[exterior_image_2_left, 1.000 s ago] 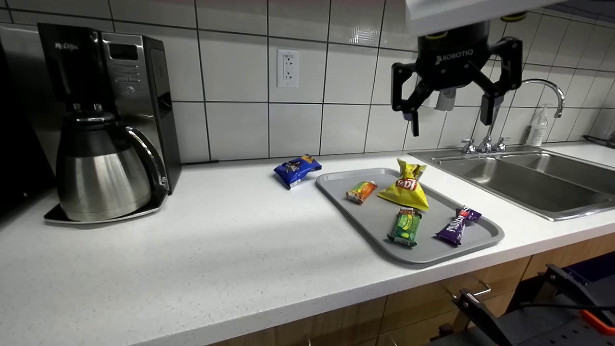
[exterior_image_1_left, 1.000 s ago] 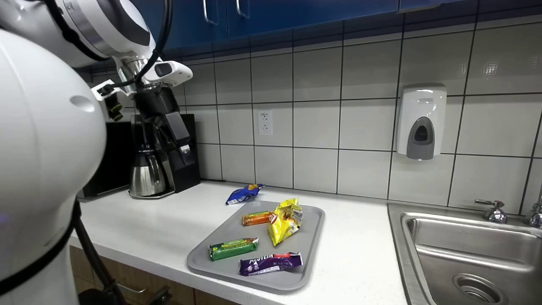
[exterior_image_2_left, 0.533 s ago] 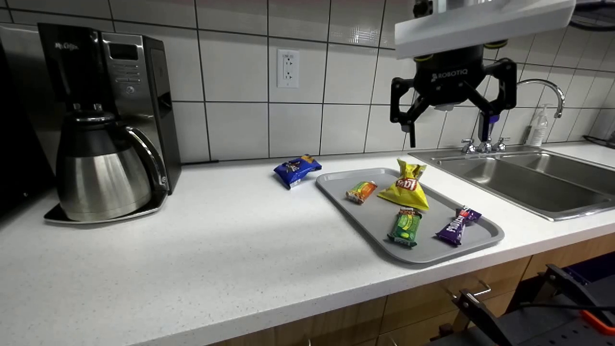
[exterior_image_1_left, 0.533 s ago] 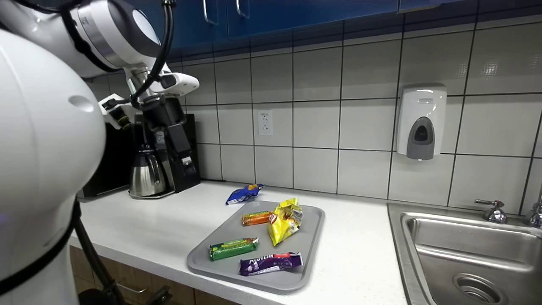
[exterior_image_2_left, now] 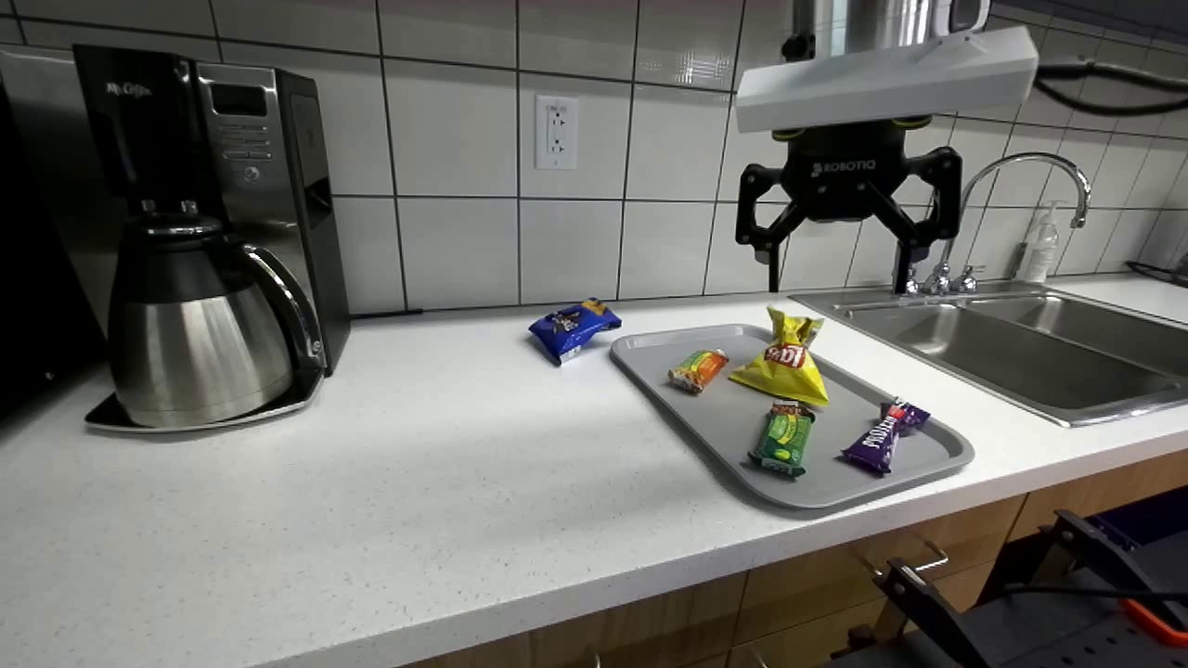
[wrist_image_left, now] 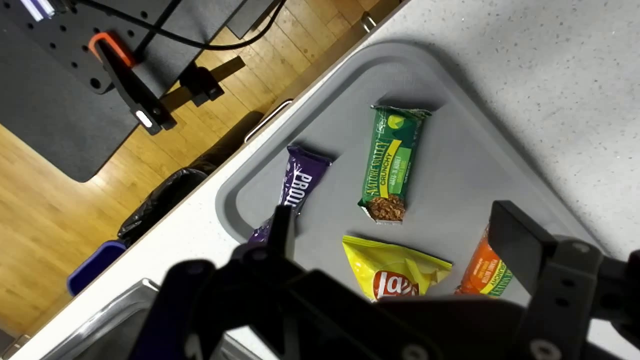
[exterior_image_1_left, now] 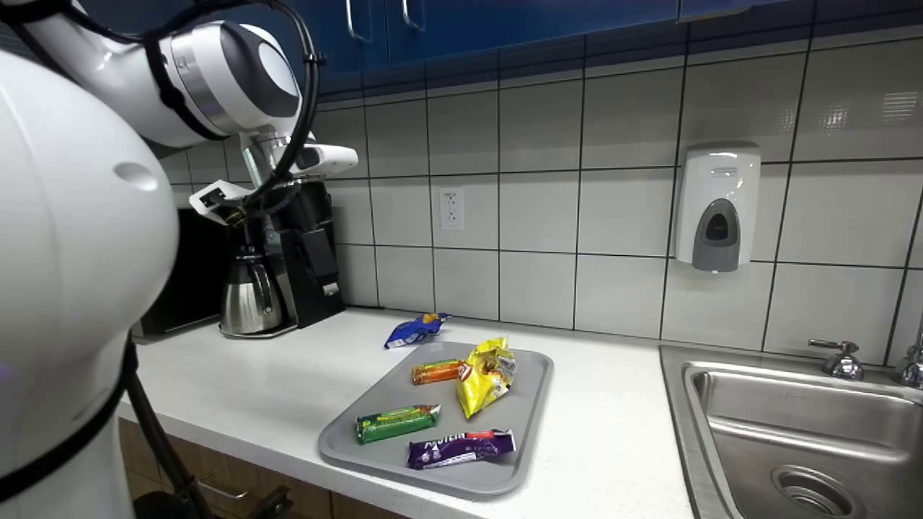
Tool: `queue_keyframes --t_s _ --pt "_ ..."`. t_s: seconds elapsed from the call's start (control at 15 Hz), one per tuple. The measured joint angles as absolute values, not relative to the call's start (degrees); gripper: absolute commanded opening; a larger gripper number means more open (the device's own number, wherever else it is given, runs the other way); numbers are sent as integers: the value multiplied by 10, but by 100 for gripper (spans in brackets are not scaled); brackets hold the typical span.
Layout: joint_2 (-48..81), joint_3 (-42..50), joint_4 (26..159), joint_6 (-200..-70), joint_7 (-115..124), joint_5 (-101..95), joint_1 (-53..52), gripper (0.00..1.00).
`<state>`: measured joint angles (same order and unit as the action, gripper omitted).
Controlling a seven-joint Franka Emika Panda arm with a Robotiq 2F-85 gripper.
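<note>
My gripper [exterior_image_2_left: 838, 280] is open and empty, held above the grey tray [exterior_image_2_left: 668, 401]. The yellow chip bag [exterior_image_2_left: 787, 364] lies below it and shows between the spread fingers [wrist_image_left: 522, 245] in the wrist view, its lower part hidden by the gripper. The orange bar [exterior_image_2_left: 698, 371] lies beside the bag and is partly behind a finger in the wrist view. The green bar [wrist_image_left: 392, 160] and the purple protein bar [wrist_image_left: 302, 180] also lie on the tray. A finger covers part of the purple bar in the wrist view. The gripper touches nothing.
A blue snack bag [exterior_image_2_left: 574, 329] lies on the counter [exterior_image_2_left: 371, 520] near the tiled wall. A coffee maker [exterior_image_2_left: 204, 250] stands at the far end. A metal sink [exterior_image_1_left: 800, 432] with a faucet [exterior_image_2_left: 1030, 167] is beyond the tray. A soap dispenser [exterior_image_1_left: 720, 205] hangs on the wall.
The arm and gripper have moved lower, shifting right in an exterior view and slightly left in the opposite one. The gripper stays open. The snacks and tray have not moved.
</note>
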<state>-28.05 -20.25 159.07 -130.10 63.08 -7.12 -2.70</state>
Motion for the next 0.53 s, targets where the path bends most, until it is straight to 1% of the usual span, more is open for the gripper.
queue_keyframes --t_s 0.53 --pt "-216 -167 1591 -1392 631 -91 -7 100"
